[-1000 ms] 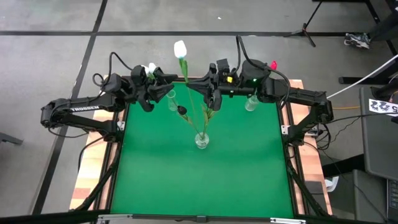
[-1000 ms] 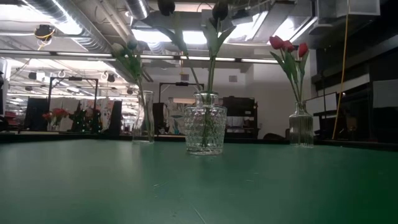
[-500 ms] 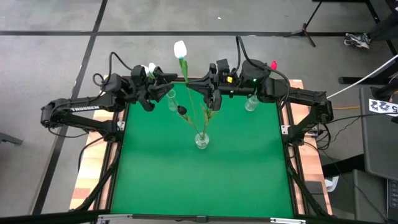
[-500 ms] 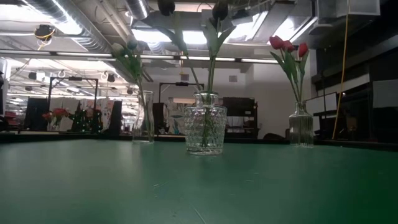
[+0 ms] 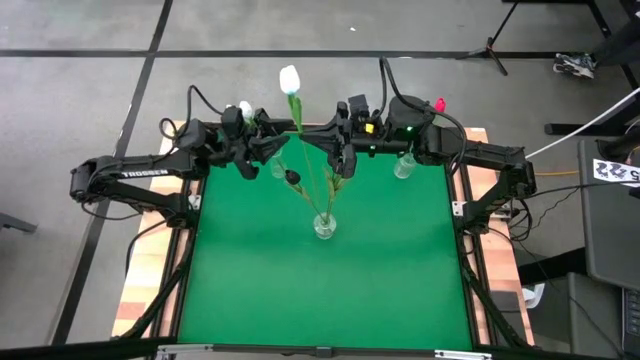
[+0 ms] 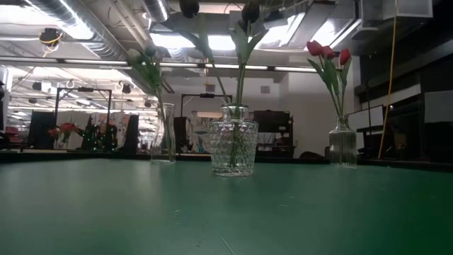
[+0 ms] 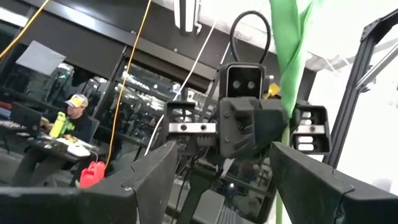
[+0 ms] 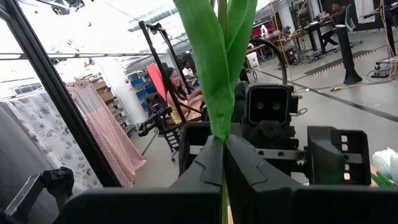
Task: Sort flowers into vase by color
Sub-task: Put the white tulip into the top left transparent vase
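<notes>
Pinching a thin green tulip stem (image 8: 219,74), right gripper (image 8: 224,155) faces the wide-spread left gripper (image 7: 214,165).

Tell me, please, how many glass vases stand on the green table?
3: a slim vase at the back on the left arm's side, a textured vase mid-table, and a small vase at the back on the right arm's side.

the high view is evenly lit, with soft shadows on the green mat (image 5: 330,280). the low view is dim across the table and backlit by glaring ceiling lights (image 6: 219,42), so the flowers (image 6: 327,53) read dark. both wrist views are washed out by bright backgrounds, with near fingers (image 8: 205,180) soft and shadowed.
</notes>
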